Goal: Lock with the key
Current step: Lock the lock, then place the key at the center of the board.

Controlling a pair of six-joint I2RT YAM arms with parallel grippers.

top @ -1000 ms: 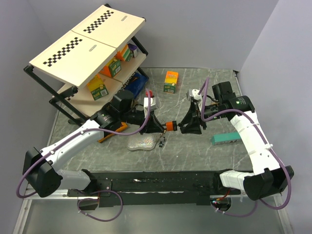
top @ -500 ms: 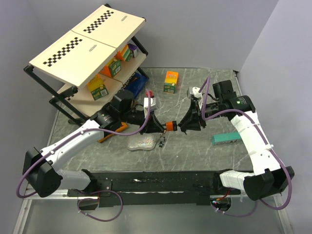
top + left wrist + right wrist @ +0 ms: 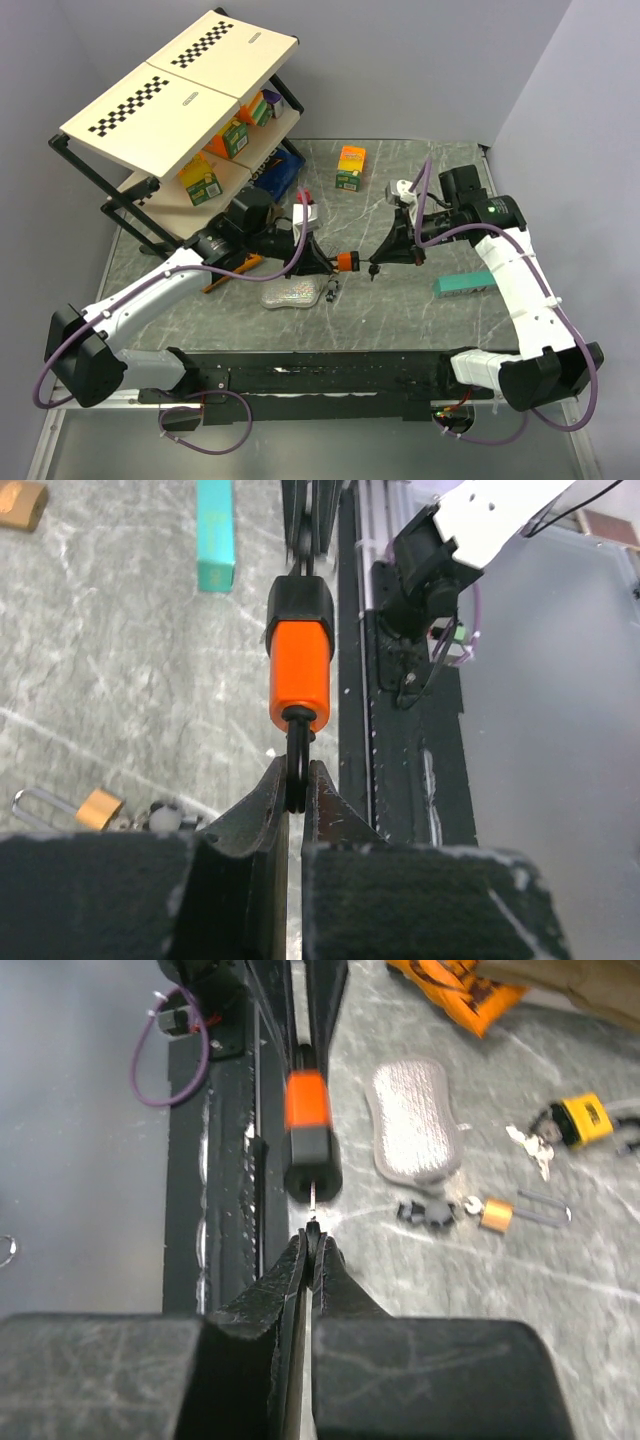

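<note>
**Two grippers meet at the orange padlock (image 3: 346, 261), centre of the top view.**
The left gripper (image 3: 296, 780) is clenched on the padlock's black shackle (image 3: 297, 752), holding it above the marble table (image 3: 420, 310). The right gripper (image 3: 313, 1240) is pinched tight on a thin key (image 3: 313, 1200), whose silver tip meets the padlock's black end.

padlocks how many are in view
3. An orange padlock held in the left gripper, a brass padlock lying by the pouch, and a yellow padlock beside keys. More may be hidden under the arms.
</note>
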